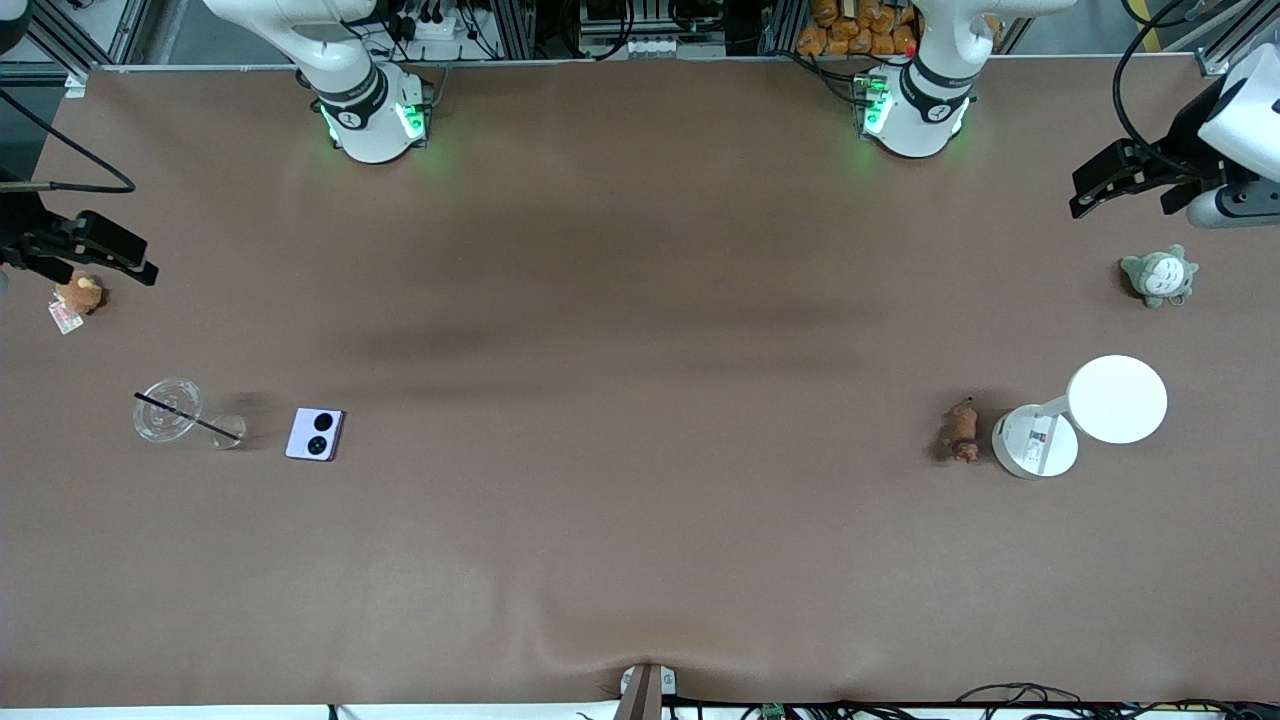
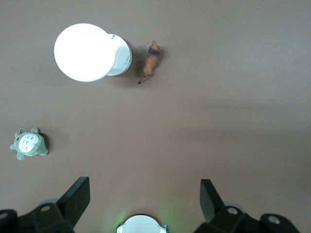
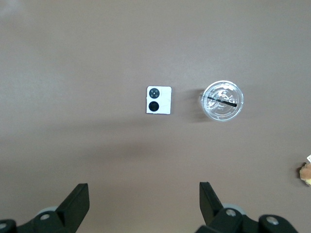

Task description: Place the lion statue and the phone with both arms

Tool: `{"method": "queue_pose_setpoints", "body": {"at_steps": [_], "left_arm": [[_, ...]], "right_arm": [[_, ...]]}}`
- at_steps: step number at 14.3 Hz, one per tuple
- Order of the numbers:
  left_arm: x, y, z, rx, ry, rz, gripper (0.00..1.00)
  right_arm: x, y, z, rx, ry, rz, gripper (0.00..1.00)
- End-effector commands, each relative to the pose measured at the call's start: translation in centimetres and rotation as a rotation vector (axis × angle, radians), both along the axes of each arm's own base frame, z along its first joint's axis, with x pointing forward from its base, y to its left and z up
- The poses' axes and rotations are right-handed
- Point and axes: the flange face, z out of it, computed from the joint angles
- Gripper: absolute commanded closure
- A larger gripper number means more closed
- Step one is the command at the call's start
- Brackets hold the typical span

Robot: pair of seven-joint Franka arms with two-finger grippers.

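Observation:
The lion statue point(image 1: 962, 431), a tiny reddish-brown figurine, stands on the brown table toward the left arm's end, beside a white lamp's base. It also shows in the left wrist view point(image 2: 152, 62). The phone point(image 1: 315, 434), pale lavender with two black circles facing up, lies toward the right arm's end and shows in the right wrist view point(image 3: 159, 100). My left gripper point(image 1: 1120, 202) hangs high above the table's end, open and empty point(image 2: 144, 187). My right gripper point(image 1: 75, 255) hangs high above the other end, open and empty point(image 3: 143, 189).
A white lamp point(image 1: 1085, 410) stands beside the lion point(image 2: 82, 52). A grey-green plush point(image 1: 1158, 276) lies farther from the front camera than the lamp point(image 2: 29, 144). A clear cup with a black straw point(image 1: 170, 410) sits beside the phone point(image 3: 222, 100). A brown plush with a tag point(image 1: 78, 296) lies off to the side of the right gripper.

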Motion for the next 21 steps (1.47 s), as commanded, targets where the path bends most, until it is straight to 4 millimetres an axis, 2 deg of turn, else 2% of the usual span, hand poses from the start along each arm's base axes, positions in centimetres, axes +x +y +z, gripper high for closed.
{"method": "queue_pose_setpoints", "body": {"at_steps": [1, 6, 21], "left_arm": [[-0.33, -0.01, 0.19, -0.010, -0.001, 0.000, 0.00], [-0.28, 0.59, 0.04, -0.008, 0.002, 0.001, 0.00], [0.59, 0.11, -0.07, -0.005, 0.000, -0.006, 0.00]], "right_arm": [[-0.27, -0.91, 2.10, -0.009, -0.025, -0.029, 0.00], [-0.61, -0.89, 2.02, -0.009, 0.003, -0.026, 0.00], [-1.00, -0.88, 2.13, -0.002, 0.030, -0.029, 0.00]]}}
